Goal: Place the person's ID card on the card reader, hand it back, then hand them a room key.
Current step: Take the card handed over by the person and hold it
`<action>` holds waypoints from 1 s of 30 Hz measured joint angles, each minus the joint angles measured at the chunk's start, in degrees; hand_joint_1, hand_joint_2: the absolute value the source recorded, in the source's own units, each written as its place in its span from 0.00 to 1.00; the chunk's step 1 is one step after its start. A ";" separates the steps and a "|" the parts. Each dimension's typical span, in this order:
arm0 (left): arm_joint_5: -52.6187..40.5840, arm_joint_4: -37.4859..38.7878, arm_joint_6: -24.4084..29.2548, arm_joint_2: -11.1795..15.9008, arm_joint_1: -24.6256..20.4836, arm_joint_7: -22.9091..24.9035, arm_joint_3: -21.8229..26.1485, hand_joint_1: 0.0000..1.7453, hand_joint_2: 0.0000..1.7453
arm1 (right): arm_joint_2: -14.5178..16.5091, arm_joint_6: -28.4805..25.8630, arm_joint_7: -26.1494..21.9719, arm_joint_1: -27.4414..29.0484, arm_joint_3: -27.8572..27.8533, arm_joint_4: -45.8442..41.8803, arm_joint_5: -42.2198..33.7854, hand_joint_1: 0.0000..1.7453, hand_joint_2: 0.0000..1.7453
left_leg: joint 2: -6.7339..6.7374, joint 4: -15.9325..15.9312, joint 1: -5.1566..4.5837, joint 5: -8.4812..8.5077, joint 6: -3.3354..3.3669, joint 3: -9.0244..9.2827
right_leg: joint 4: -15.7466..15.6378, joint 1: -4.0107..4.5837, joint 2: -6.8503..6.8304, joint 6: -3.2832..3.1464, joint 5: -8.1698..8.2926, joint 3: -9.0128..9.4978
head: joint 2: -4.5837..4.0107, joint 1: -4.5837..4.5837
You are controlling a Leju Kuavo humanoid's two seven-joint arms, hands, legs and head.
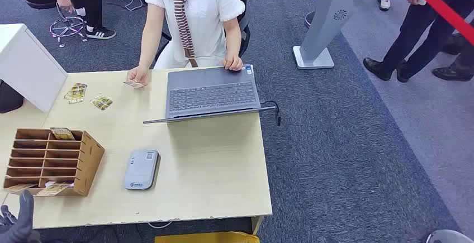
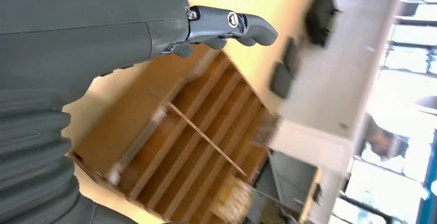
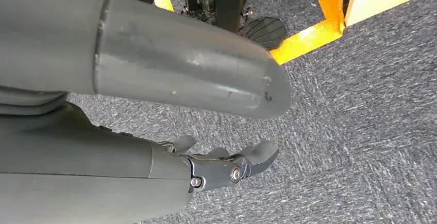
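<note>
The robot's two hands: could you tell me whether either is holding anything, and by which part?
Neither holds anything. The left hand hangs empty above the wooden card rack, and the right hand hangs empty over the carpet. The card is pinched at its edge by the seated person's hand.

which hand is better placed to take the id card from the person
Left, probably. The left hand is up at the table's near-left edge, the side where the person holds the card. The right hand hangs over carpet.

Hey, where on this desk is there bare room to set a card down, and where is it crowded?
The widest bare patch lies right of the card reader, from the laptop's front edge to the table's near edge. A smaller one sits between the wooden rack, laptop and loose cards. The left side is crowded.
</note>
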 joint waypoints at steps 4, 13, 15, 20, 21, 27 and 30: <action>-2.80 -2.72 1.98 2.15 -0.56 -0.61 -4.12 0.00 1.00 | 0.08 -0.05 0.15 -0.12 -0.24 0.19 0.85 0.00 0.00 | 0.00 0.00 -0.01 0.02 0.02 0.01 | 0.00 0.00 0.00 0.00 0.00 0.00 | -0.01 0.00; -14.51 -2.15 6.54 8.32 -8.09 1.78 -13.00 0.00 1.00 | 0.28 0.04 1.30 -0.95 -0.24 0.53 2.71 0.00 0.00 | 0.00 0.01 -0.01 0.14 -0.08 0.04 | 0.00 0.01 0.01 -0.02 0.09 -0.01 | -0.01 0.00; -17.11 -1.39 7.20 9.34 -10.12 2.84 -14.58 0.00 1.00 | 0.31 0.05 1.58 -1.14 -0.23 0.54 3.15 0.00 0.00 | 0.00 0.01 -0.01 0.15 -0.08 0.05 | 0.00 0.01 0.01 -0.03 0.11 -0.01 | -0.01 -0.01; -23.63 1.65 8.41 11.55 -15.49 5.88 -18.63 0.00 1.00 | 0.36 0.11 2.14 -1.51 -0.17 0.62 3.63 0.00 0.00 | 0.01 0.02 -0.01 0.18 -0.10 0.06 | 0.00 0.01 0.02 -0.05 0.13 -0.01 | 0.00 -0.01; -24.91 2.38 8.55 11.94 -16.56 6.51 -19.43 0.00 1.00 | 0.37 0.12 2.24 -1.59 -0.14 0.65 3.82 0.00 0.00 | 0.01 0.02 -0.01 0.18 -0.10 0.06 | 0.00 0.01 0.02 -0.05 0.14 -0.01 | 0.00 -0.01; -32.65 7.31 8.59 14.04 -23.01 10.75 -24.06 0.00 1.00 | 0.38 0.13 2.92 -1.91 0.07 0.80 4.36 0.00 0.00 | 0.00 0.03 -0.02 0.18 -0.10 0.07 | 0.01 0.01 0.03 -0.05 0.14 -0.02 | -0.01 0.00; -36.26 10.19 8.13 14.78 -26.22 12.94 -26.31 0.00 1.00 | 0.40 0.24 3.10 -2.02 0.16 0.84 4.70 0.00 0.00 | 0.01 0.03 -0.02 0.18 -0.10 0.06 | 0.01 0.01 0.04 -0.05 0.15 -0.02 | 0.00 -0.01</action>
